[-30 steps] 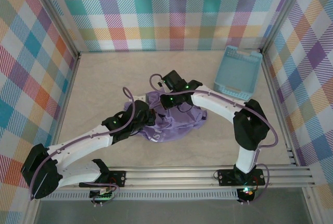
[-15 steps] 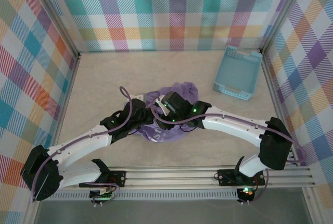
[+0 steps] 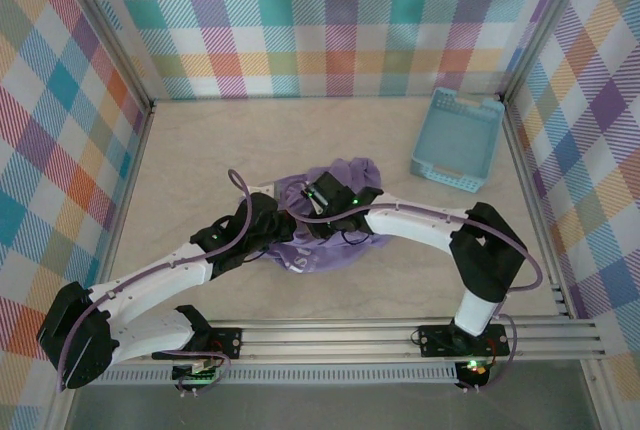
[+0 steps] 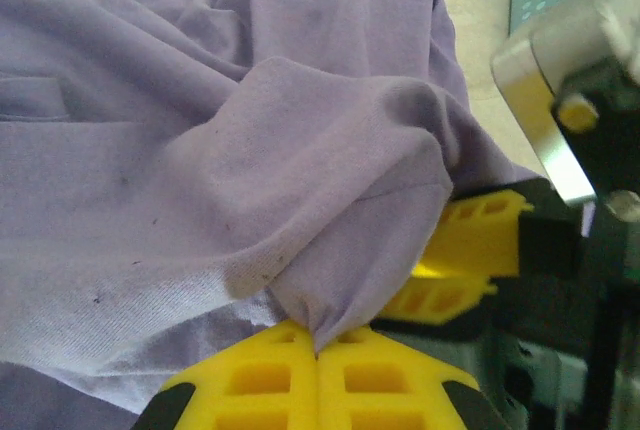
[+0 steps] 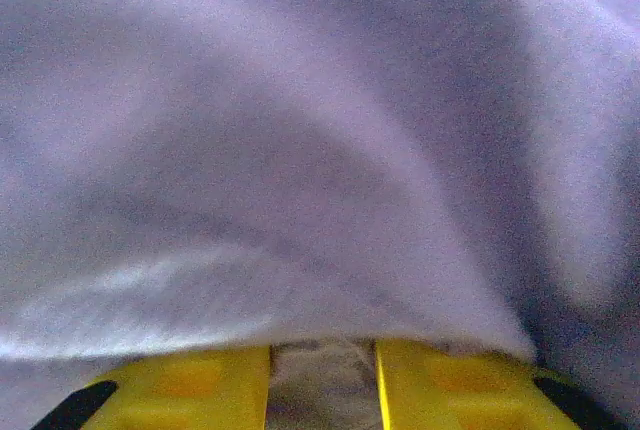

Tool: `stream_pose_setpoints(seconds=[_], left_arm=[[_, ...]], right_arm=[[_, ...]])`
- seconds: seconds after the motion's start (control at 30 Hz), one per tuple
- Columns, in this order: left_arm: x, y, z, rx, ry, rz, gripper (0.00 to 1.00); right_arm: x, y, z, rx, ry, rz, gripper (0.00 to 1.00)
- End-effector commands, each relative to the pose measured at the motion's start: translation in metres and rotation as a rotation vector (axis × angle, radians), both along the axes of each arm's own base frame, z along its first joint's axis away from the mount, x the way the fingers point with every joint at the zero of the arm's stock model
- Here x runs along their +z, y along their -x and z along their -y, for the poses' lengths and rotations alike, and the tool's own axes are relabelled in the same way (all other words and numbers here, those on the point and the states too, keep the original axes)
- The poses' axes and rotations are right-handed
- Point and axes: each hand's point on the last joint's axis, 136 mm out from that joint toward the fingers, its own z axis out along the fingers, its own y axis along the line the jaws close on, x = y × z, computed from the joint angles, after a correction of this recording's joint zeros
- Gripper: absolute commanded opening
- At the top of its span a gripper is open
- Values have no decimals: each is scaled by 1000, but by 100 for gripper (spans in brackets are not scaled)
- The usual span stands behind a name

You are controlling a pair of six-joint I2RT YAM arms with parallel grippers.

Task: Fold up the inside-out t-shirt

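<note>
The t-shirt lies bunched in a heap at the middle of the worktop, well apart from the blue basket in the far right corner. Both arms meet at the heap. The left pincer is pressed together on a peaked fold of the purple cloth, which rises away from its tips. The right pincer comes in from the other side with its fingers parted by a narrow gap. The cloth drapes over them, and nothing can be seen caught between them. From the left wrist, the right arm's yellow fingers sit just beside the pinched fold, to its right and tucked under the same drape. The heap shows no clear long axis, only a loose run from near left to far right. Both arms reach it, but only the left has a hold, so spreading the shirt flat likely depends on the right one finding its own edge
</note>
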Motion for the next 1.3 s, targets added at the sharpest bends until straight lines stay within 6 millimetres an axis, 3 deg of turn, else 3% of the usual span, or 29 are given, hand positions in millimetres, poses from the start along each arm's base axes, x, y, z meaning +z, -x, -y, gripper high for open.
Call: stream_pose_setpoints(seconds=[0.0,0.17,0.3,0.47,0.63,0.73,0.87,1.13,1.2,1.27], left_arm=[[5,-2,0,1,26,16,0],[5,-3,1,1,30,16,0],[3,-4,-2,16,12,13,0],[-4,-10,-15,70,-43,-17,0],[-11,-25,-30,112,-8,-64,0],[-17,-32,-38,133,6,-96,0],[-29,-34,-37,109,-20,-148,1],[-36,-6,-28,-2,-178,-164,36],[-37,0,-22,-17,-149,-175,39],[-40,3,-14,-35,-114,-187,39]], right_arm=[[2,-11,-5,-9,4,38,36],[-6,-12,-7,-10,11,22,36],[-2,-11,-7,-10,-1,27,14],[30,4,-4,41,-59,64,0],[70,33,5,134,-216,98,0],[83,44,17,137,-329,88,0],[70,40,35,53,-383,51,0],[19,35,52,-73,-279,-23,1],[17,35,52,-65,-262,-22,9],[23,36,49,-42,-246,-11,24]])
